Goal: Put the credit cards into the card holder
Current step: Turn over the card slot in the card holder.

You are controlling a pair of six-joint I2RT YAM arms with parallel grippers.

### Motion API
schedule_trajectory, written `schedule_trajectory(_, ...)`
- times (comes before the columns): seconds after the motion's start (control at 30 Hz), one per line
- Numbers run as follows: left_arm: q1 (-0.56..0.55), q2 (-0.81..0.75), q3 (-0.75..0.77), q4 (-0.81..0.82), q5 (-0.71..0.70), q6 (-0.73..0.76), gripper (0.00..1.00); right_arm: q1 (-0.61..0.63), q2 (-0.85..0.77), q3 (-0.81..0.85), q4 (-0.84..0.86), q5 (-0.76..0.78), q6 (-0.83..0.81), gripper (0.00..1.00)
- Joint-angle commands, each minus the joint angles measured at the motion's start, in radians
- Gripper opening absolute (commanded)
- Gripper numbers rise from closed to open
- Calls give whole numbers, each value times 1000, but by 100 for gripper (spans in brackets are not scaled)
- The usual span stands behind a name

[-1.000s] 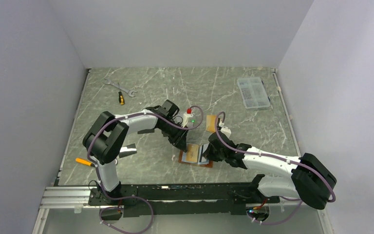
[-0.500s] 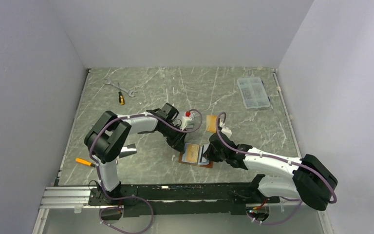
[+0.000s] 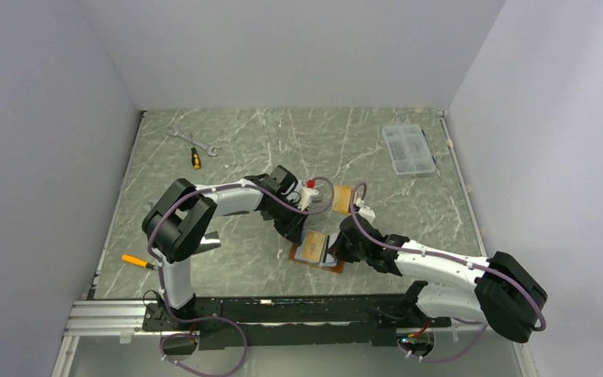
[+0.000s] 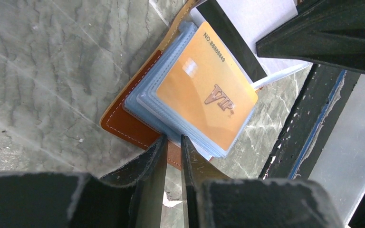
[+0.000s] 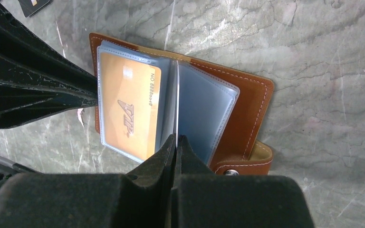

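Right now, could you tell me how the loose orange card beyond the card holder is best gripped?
Probably across two opposite edges, coming straight down from above: the orange card lies flat on the table, so only its thin edges are free. Tipping one edge up first may help.

Grey marbled worktop (image 3: 283,141) carrying an open brown card holder (image 3: 312,251) in the middle, a wrench (image 3: 192,140) and screwdriver (image 3: 196,158) back left, a clear box (image 3: 410,148) back right.
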Motion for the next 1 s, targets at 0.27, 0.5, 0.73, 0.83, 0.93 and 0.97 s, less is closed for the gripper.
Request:
schedule_trajectory(0.27,-92,65,177,-73,-52,-16,22,-7,-1,-69,-50,-21,-36,0)
schedule_trajectory(0.5,-105,35,206,-90,29,-45,22,-21,-56,-90,-52,-22,-48,0)
schedule_trajectory(0.73,-142,62,290,-113,53,-60,22,-28,-92,-106,-21,-36,-56,0)
schedule_trajectory(0.83,-159,84,335,-149,5,-34,21,-27,-112,-106,-12,-36,-63,0)
schedule_trajectory(0.93,-160,114,351,-171,-59,-2,22,-32,-131,-107,-17,-33,-67,0)
schedule_trajectory(0.97,-161,119,345,-170,-82,16,22,-30,-140,-109,-22,-32,-66,0)
